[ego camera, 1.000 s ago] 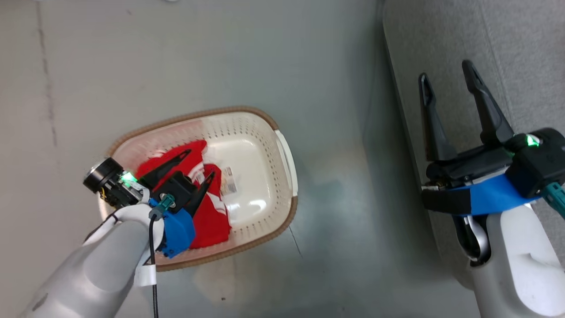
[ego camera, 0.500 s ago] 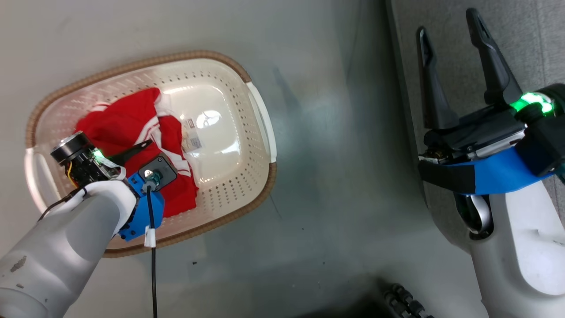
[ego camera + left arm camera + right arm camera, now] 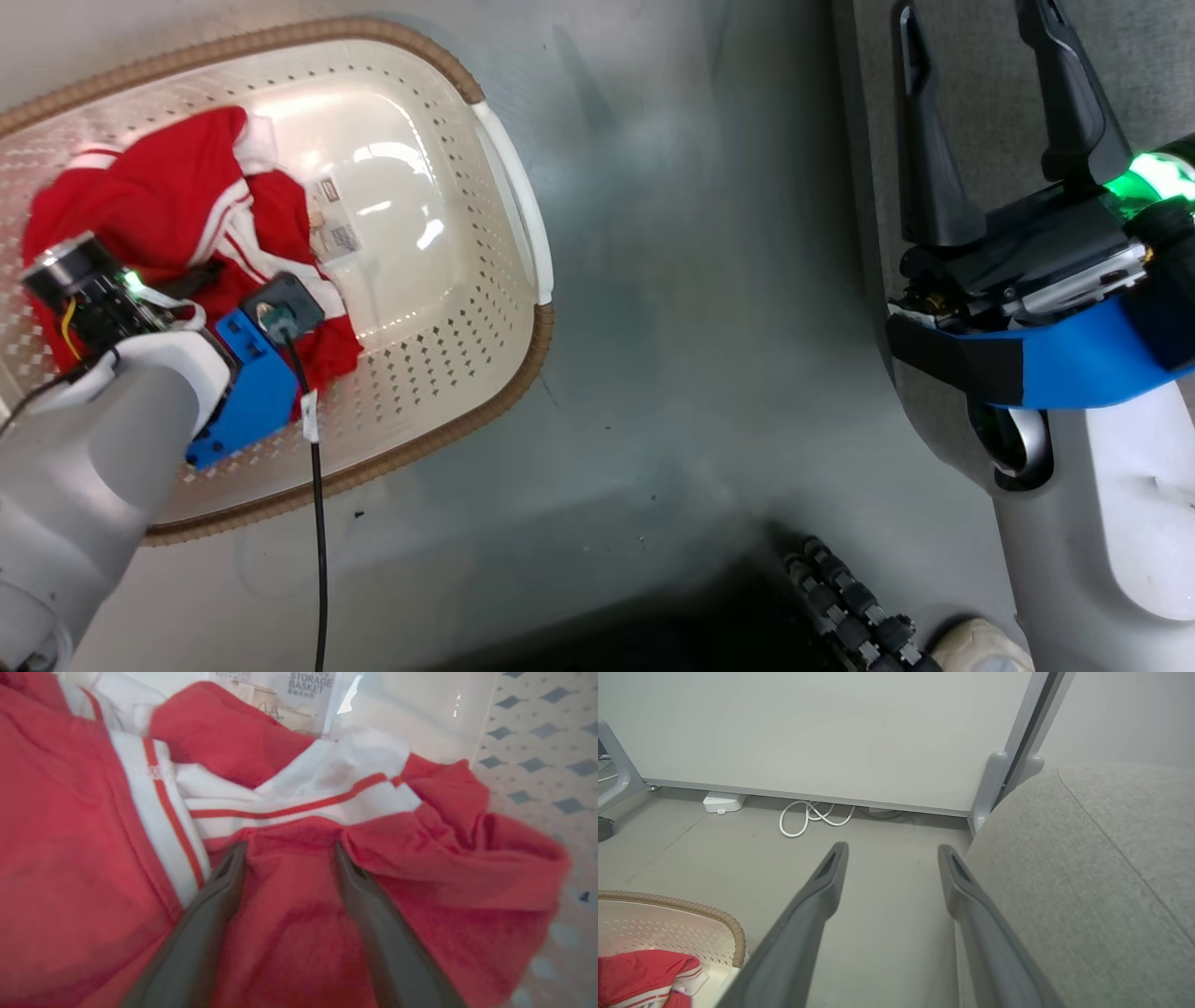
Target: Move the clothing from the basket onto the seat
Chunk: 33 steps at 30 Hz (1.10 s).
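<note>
**Left gripper (image 3: pixel 288 848) down in the red clothing, fingers apart**

The left gripper is inside the basket (image 3: pixel 439 373), its two dark fingers spread and their tips pressed into the clothing (image 3: pixel 140 201). In the left wrist view a hump of red fabric sits between the fingers, but they are not closed on it. Just beyond the tips runs a white band with a thin red stripe, and another white band lies to the left of the left finger.

The clothing lies bunched up in the left half of the basket. The right half of the basket floor is bare, apart from a printed label (image 3: pixel 334 229) whose near edge is tucked under the red fabric. The basket stands on the grey floor (image 3: pixel 691 280).

The right gripper (image 3: pixel 892 851) is held up off to the right, its fingers wide apart and holding nothing. It hangs at the edge of the light-grey seat (image 3: pixel 1087 882), which is well apart from the basket with a strip of floor between them. Past it, a white cable (image 3: pixel 810 816) lies coiled at the foot of a pale wall panel (image 3: pixel 831 732).
</note>
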{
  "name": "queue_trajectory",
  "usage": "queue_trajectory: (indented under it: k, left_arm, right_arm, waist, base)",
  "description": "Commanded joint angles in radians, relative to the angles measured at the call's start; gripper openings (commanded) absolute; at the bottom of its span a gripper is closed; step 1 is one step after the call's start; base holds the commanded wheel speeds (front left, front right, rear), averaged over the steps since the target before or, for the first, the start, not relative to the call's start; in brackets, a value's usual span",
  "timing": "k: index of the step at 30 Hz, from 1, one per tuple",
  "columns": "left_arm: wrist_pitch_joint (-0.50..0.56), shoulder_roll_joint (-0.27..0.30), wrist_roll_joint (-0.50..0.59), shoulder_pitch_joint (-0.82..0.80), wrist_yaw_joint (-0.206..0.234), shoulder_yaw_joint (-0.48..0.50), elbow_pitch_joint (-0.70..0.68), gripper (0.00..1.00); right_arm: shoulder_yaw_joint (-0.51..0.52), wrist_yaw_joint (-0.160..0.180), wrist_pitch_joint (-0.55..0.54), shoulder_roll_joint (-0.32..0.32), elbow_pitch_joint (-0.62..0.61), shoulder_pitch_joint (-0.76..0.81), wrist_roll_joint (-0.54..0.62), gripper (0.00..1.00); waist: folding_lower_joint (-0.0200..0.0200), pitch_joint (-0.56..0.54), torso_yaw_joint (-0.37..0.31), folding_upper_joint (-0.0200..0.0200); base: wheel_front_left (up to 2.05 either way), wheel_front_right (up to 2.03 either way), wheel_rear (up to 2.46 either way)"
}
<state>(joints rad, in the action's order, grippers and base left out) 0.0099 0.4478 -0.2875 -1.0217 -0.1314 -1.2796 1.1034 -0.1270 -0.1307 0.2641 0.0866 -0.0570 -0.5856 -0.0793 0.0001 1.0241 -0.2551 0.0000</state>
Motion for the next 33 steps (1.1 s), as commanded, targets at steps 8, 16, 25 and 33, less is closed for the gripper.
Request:
queue_trajectory:
  k: [8, 16, 25, 33]
  left_arm:
    - [0.053, 0.007, 0.015, -0.049, 0.002, -0.003, 0.028, 1.0]
    - [0.076, -0.005, 0.044, -0.046, 0.003, -0.003, 0.043, 0.0]
    - [0.069, -0.024, 0.038, -0.031, 0.003, -0.003, 0.039, 0.0]
    - [0.025, -0.069, 0.02, -0.022, 0.002, -0.003, 0.022, 0.0]
  right_arm:
    - [0.01, 0.0, 0.001, -0.015, -0.028, -0.011, 0.012, 1.0]
    - [0.022, 0.0, 0.001, -0.023, -0.039, -0.016, 0.017, 1.0]
    - [0.031, 0.0, 0.001, -0.027, -0.029, -0.021, 0.016, 1.0]
    - [0.045, 0.0, 0.001, -0.022, -0.014, -0.007, 0.016, 1.0]
  waist:
    - [-0.0001, 0.052, -0.02, 0.0]
    - [-0.0001, 0.055, -0.021, 0.0]
    - [-0.0001, 0.035, -0.013, 0.0]
    - [-0.0001, -0.023, 0.011, 0.0]
  base:
    - [0.0, 0.0, 0.0]
    - [0.0, 0.0, 0.0]
    - [0.0, 0.0, 0.0]
    - [0.0, 0.0, 0.0]
